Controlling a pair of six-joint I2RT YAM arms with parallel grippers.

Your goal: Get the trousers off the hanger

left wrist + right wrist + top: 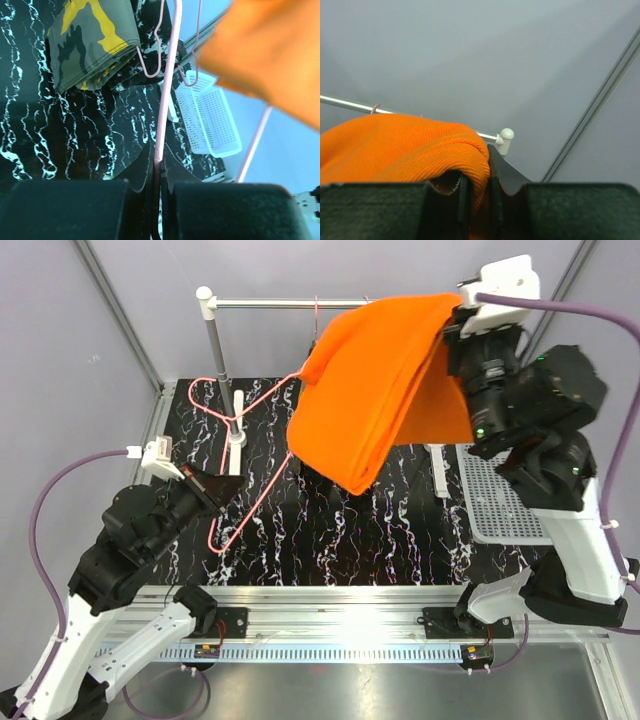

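My right gripper [455, 325] is shut on an edge of the bright orange trousers [375, 385] and holds them high by the rail's right end; the cloth fills its jaws in the right wrist view [405, 150]. My left gripper [222, 483] is shut on the thin pink wire hanger [255, 415], seen between its fingers in the left wrist view [167, 85]. The hanger's hook [316, 306] is off the rail. The camouflage trousers [92, 40] hang folded on the rail. I cannot make out the black trousers.
A white rack post [213, 350] and metal rail [265, 305] stand at the back of the black marbled table [330, 530]. A white mesh basket [500, 500] sits at the right. An aluminium frame rail [330, 600] runs along the near edge.
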